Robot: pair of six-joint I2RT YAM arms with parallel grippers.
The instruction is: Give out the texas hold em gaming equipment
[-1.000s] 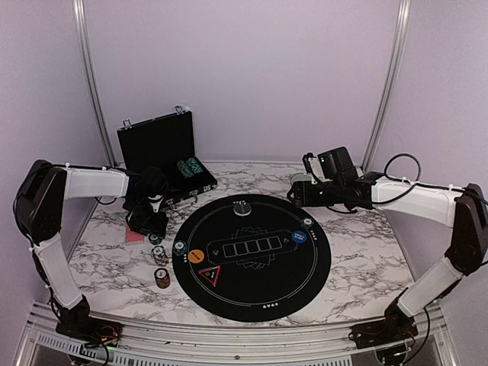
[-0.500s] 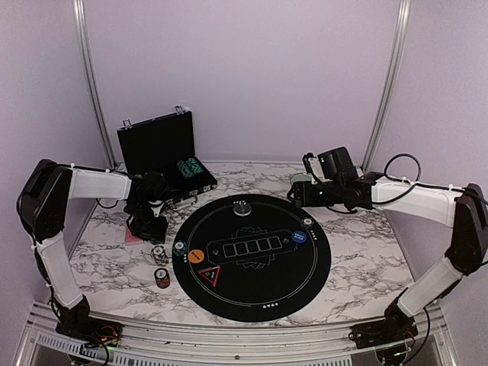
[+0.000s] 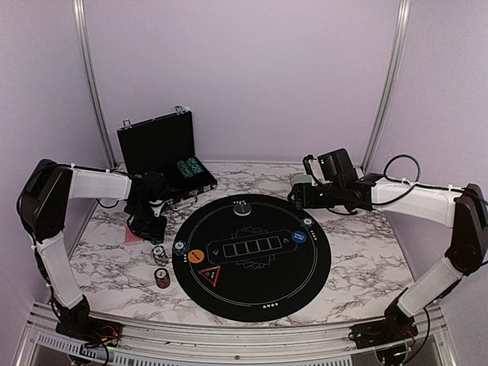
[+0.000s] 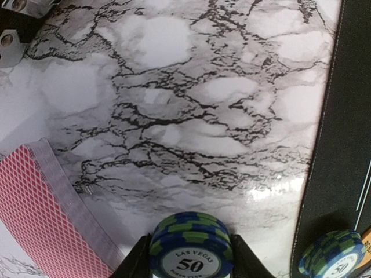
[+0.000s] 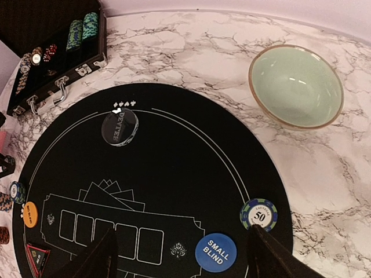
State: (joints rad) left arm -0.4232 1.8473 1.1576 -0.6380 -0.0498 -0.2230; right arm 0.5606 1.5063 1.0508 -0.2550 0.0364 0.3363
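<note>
My left gripper (image 3: 147,223) (image 4: 191,258) is shut on a small stack of blue-green striped "50" poker chips (image 4: 191,250), still on the marble just left of the black round mat (image 3: 252,255). The pinkish-red-backed card deck (image 4: 40,214) (image 3: 133,235) lies beside it. On the mat are another 50 chip stack (image 4: 331,253) (image 3: 179,247), an orange disc (image 3: 196,256), a blue "small blind" disc (image 5: 216,252), a 50 chip (image 5: 258,214) and a clear dealer button (image 5: 119,127). My right gripper (image 3: 294,195) (image 5: 185,255) is open and empty above the mat's far right.
An open black case (image 3: 164,156) (image 5: 52,46) with chip rows stands at the back left. A pale green bowl (image 5: 295,86) (image 3: 300,178) sits on the marble behind the right gripper. Two more chip stacks (image 3: 158,254) (image 3: 162,277) stand on the table left of the mat.
The chip stack that stood on the marble under my left gripper is still on the table, now between its fingers, and the gripper has shifted slightly down and to the front right. The right arm has barely moved.
</note>
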